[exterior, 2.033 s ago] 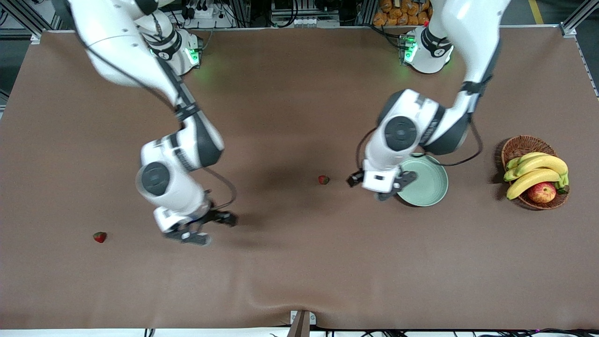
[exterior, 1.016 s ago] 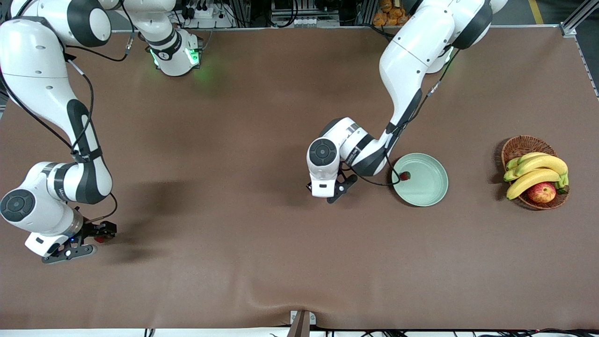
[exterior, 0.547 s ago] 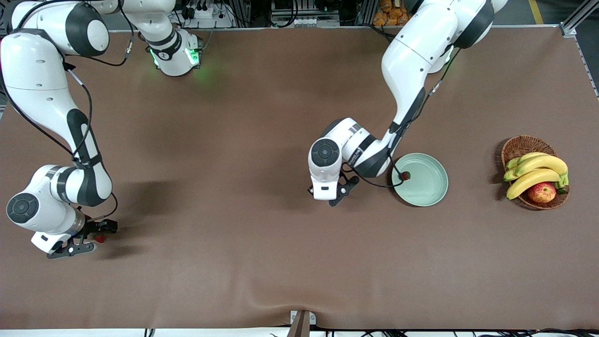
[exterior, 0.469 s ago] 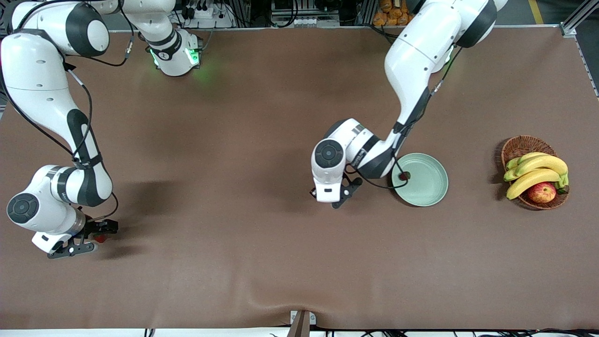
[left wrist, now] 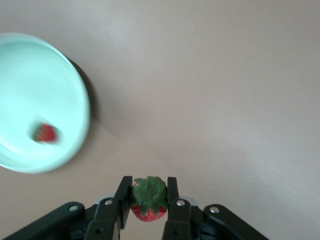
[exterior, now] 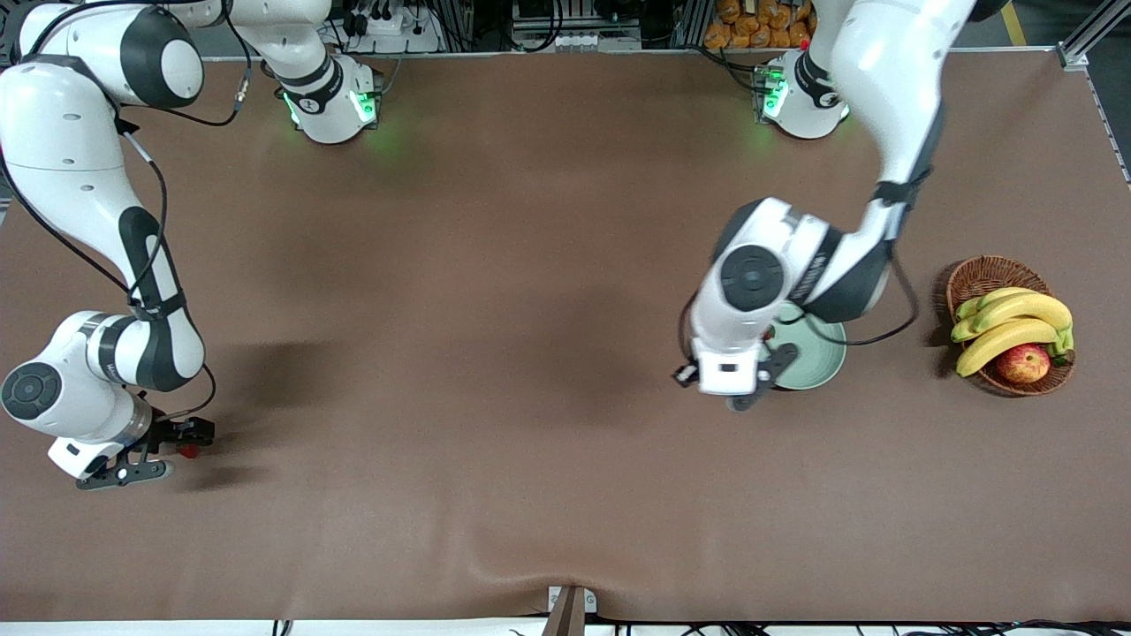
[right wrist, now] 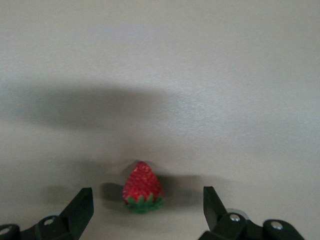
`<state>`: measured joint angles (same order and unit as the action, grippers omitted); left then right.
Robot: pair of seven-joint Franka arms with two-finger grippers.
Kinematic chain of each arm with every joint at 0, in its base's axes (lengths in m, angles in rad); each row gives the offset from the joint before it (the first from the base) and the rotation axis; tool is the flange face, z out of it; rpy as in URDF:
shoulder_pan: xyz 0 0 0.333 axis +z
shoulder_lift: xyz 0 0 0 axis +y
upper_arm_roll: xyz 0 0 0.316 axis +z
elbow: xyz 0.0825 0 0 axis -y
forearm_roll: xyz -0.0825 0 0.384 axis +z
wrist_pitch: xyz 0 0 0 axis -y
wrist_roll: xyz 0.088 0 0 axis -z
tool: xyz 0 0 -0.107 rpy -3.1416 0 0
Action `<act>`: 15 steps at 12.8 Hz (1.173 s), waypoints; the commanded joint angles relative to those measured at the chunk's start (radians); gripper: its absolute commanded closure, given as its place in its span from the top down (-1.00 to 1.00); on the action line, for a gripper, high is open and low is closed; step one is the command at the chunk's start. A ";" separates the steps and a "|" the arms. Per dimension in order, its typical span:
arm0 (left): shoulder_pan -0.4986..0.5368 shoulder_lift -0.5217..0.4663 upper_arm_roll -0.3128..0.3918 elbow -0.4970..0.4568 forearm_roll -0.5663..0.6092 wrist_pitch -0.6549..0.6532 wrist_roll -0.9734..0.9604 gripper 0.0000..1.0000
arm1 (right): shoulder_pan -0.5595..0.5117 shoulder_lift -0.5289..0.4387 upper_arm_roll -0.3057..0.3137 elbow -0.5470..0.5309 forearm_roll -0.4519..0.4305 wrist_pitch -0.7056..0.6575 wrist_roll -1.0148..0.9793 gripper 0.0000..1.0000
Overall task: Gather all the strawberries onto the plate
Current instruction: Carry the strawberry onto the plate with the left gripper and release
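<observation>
My left gripper point(exterior: 735, 389) is shut on a strawberry point(left wrist: 148, 198), its green cap facing the wrist camera. It hangs over the table just beside the plate's rim, on the rim's side toward the right arm's end. The mint-green plate point(exterior: 817, 358) holds one strawberry point(exterior: 770, 333), which also shows in the left wrist view point(left wrist: 45, 133) inside the plate point(left wrist: 75, 100). My right gripper point(exterior: 168, 452) is open and low at the right arm's end of the table. A third strawberry point(exterior: 187, 450) lies on the cloth between its fingers point(right wrist: 142, 187), untouched.
A brown wicker basket point(exterior: 981, 274) with bananas point(exterior: 1016, 322) and an apple point(exterior: 1023, 362) stands at the left arm's end, beside the plate. Brown cloth covers the table.
My left gripper has carried its strawberry from mid-table to the plate's edge. My right gripper has moved out and down to the strawberry at its end.
</observation>
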<state>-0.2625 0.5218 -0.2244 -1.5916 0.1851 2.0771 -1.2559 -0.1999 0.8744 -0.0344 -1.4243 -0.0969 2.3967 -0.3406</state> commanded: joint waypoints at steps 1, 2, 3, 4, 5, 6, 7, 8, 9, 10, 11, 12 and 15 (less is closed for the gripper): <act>0.142 -0.112 -0.029 -0.200 0.002 0.014 0.195 -1.00 | -0.016 0.026 0.016 0.035 0.016 0.007 -0.003 0.33; 0.191 -0.112 -0.029 -0.229 0.002 0.014 0.279 -1.00 | -0.016 0.026 0.016 0.033 0.017 0.006 0.009 0.10; 0.244 -0.106 -0.030 -0.240 0.001 0.014 0.347 -1.00 | -0.015 0.026 0.016 0.033 0.019 0.006 0.041 -0.19; 0.281 -0.097 -0.030 -0.245 -0.012 0.012 0.387 -1.00 | -0.015 0.026 0.018 0.033 0.022 0.006 0.067 -0.52; 0.302 -0.076 -0.029 -0.258 -0.016 0.014 0.429 -1.00 | -0.010 0.025 0.019 0.033 0.023 0.003 0.075 -0.80; 0.325 -0.063 -0.029 -0.272 -0.016 0.015 0.469 -1.00 | -0.009 0.023 0.021 0.033 0.031 -0.002 0.075 -0.92; 0.338 -0.048 -0.029 -0.281 -0.016 0.020 0.496 -1.00 | -0.003 0.018 0.025 0.033 0.045 -0.004 0.074 -0.93; 0.357 -0.045 -0.029 -0.298 -0.016 0.027 0.530 -1.00 | 0.014 0.011 0.042 0.033 0.069 -0.007 0.077 -0.93; 0.373 -0.031 -0.029 -0.306 -0.016 0.035 0.559 -0.92 | 0.043 0.002 0.069 0.033 0.089 -0.016 0.084 -0.92; 0.384 -0.011 -0.029 -0.306 -0.016 0.050 0.561 -0.80 | 0.072 -0.003 0.089 0.033 0.094 -0.042 0.094 -0.92; 0.384 0.006 -0.029 -0.307 -0.018 0.070 0.561 -0.66 | 0.109 -0.014 0.122 0.033 0.094 -0.048 0.107 -0.91; 0.384 0.018 -0.029 -0.312 -0.018 0.089 0.561 -0.56 | 0.149 -0.020 0.151 0.033 0.094 -0.047 0.118 -0.91; 0.381 0.009 -0.030 -0.309 -0.019 0.098 0.546 0.81 | 0.311 -0.029 0.192 0.034 0.086 -0.036 0.262 -0.87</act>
<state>0.1094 0.5545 -0.2406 -1.8938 0.1796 2.1659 -0.7095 0.0219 0.8637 0.1549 -1.3875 -0.0170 2.3726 -0.1704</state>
